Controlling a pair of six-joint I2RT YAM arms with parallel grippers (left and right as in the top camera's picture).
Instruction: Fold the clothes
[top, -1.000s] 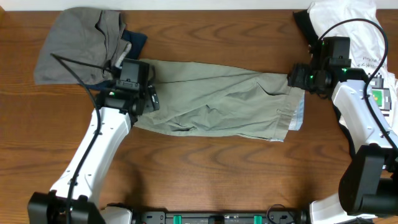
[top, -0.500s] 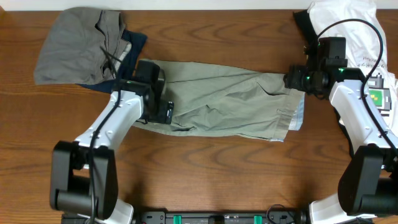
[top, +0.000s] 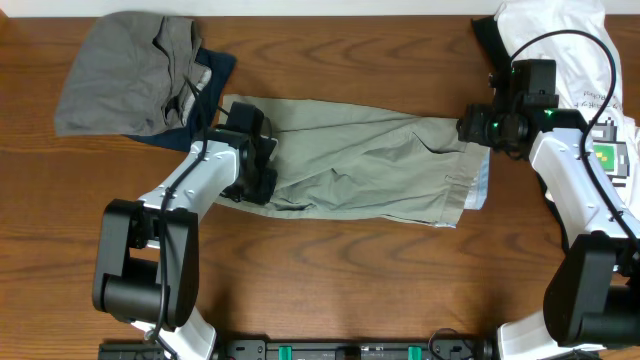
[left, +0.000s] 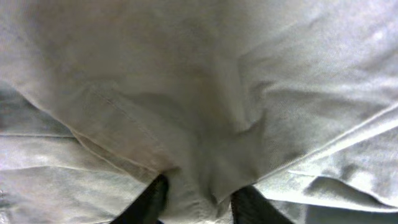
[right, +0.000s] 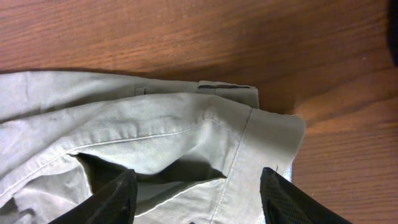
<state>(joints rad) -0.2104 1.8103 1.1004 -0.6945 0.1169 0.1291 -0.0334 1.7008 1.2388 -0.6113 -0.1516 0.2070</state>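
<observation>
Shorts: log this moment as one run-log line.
left gripper: pinching shorts | right gripper: open over shorts end | shorts: lying on table

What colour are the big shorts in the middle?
The shorts are light khaki-olive, seen best in the overhead view.

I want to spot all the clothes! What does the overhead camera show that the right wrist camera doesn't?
Only the overhead view shows the grey garment, the navy piece, the white tee, the left arm and the right arm. Only the right wrist view shows, up close, a stitched corner of the shorts and a dark gap under a lifted fold, with the right gripper open above them. Both show the khaki shorts and the wooden table.
</observation>
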